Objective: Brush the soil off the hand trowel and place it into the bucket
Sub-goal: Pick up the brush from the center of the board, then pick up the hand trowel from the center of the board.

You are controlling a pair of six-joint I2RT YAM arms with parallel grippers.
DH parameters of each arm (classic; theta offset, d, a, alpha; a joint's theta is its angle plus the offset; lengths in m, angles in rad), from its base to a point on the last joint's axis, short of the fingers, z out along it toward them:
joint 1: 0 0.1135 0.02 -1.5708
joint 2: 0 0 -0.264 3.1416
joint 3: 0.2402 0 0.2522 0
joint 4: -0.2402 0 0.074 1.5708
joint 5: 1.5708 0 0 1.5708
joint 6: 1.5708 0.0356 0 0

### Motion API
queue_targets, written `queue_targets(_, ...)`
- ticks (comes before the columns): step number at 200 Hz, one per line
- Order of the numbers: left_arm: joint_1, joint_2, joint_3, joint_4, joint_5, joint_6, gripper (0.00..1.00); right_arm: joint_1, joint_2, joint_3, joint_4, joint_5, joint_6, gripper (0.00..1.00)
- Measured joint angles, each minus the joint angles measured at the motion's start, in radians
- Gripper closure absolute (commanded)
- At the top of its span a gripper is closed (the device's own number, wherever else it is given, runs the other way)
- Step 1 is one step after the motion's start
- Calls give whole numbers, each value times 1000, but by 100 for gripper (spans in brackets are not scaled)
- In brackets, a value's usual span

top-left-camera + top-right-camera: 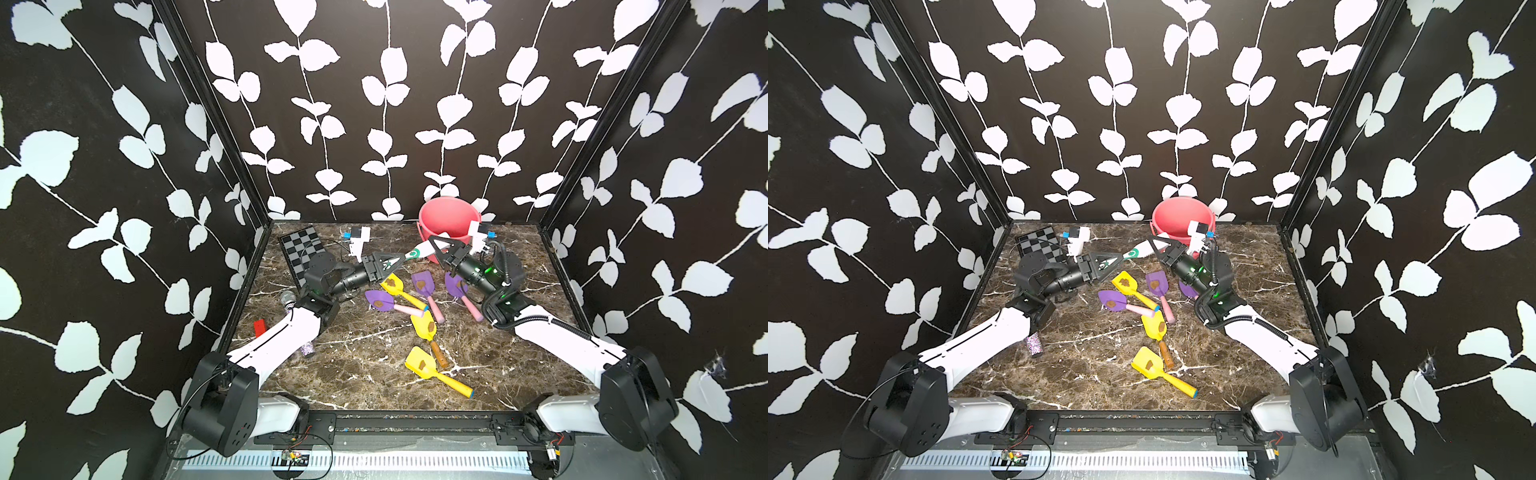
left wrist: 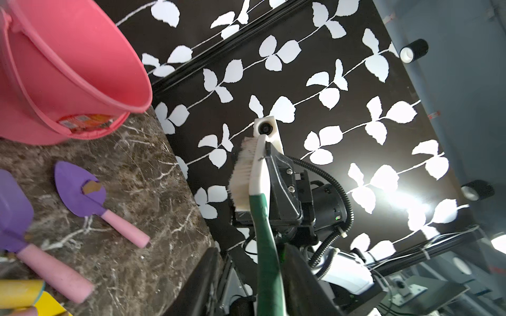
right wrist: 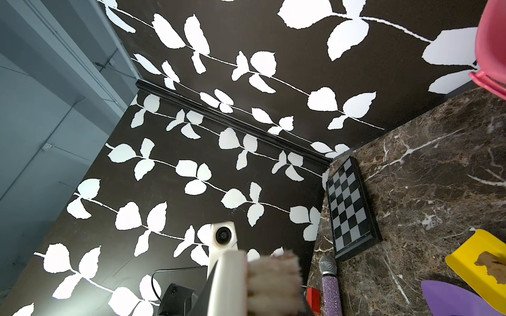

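Pink bucket (image 1: pixel 446 220) upright at back, R pincer (image 1: pixel 433 241) clamped on brush (image 1: pixel 417 251) head, L pincer (image 1: pixel 400 261) round handle, grip unclear

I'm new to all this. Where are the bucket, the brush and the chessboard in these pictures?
bucket (image 1: pixel 446 222): in a top view, on its pink inner wall.
brush (image 2: pixel 242 175): in the left wrist view, on its white bristles.
chessboard (image 1: pixel 300 248): in a top view, on its checkered face.

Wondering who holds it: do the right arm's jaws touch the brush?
Touching. In the left wrist view a jaw of the right gripper lies flat against the brush.
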Motion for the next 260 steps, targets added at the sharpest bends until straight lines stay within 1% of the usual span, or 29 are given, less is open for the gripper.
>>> queue_targets(27, 0, 1, 5, 11, 11, -8, 85, -6, 1, 0, -2, -7, -5, 88)
queue_targets(47, 0, 1, 10, 26, 25, -20, 100, -10, 3, 0, 5, -15, 8, 87)
queue_targets(59, 0, 0, 11, 30, 26, -20, 100, -13, 3, 0, 10, -19, 11, 85)
queue_targets(73, 0, 0, 13, 23, 26, -12, 100, -14, 4, 0, 11, -21, 6, 79)
queue_targets(87, 0, -1, 14, 11, 26, 0, 100, -16, 4, 0, 7, -23, -5, 77)
queue_targets(95, 1, -3, 16, -2, 26, 10, 100, -16, 4, 0, 3, -24, -12, 71)
queue_targets(121, 10, -23, 17, -59, 30, 48, 100, -21, -4, 0, -57, -11, -78, 35)
queue_targets(127, 16, -25, 17, -77, 27, 60, 100, -25, -11, 0, -80, -5, -96, 30)
queue_targets(136, 28, -30, 17, -106, 21, 77, 100, -31, -27, 0, -122, 6, -125, 25)
queue_targets(154, 64, -56, 17, -197, -6, 123, 100, -46, -87, 0, -242, 38, -212, 21)
queue_targets(166, 97, -92, 17, -279, -34, 170, 100, -60, -149, 6, -378, 82, -298, 20)
queue_targets(175, 121, -126, 20, -364, -62, 223, 100, -65, -195, 25, -504, 129, -385, 20)
queue_targets(187, 147, -165, 52, -522, -119, 315, 100, -70, -238, 65, -661, 196, -504, 20)
queue_targets(204, 157, -190, 113, -690, -195, 430, 100, -61, -267, 102, -822, 283, -653, 20)
queue_targets(220, 157, -196, 151, -787, -237, 509, 100, -24, -261, 101, -932, 347, -766, 19)
queue_targets(235, 157, -188, 177, -860, -259, 571, 100, 35, -217, 94, -1017, 411, -868, 19)
queue_targets(260, 157, -140, 217, -933, -260, 625, 100, 83, -128, 53, -1087, 465, -987, 18)
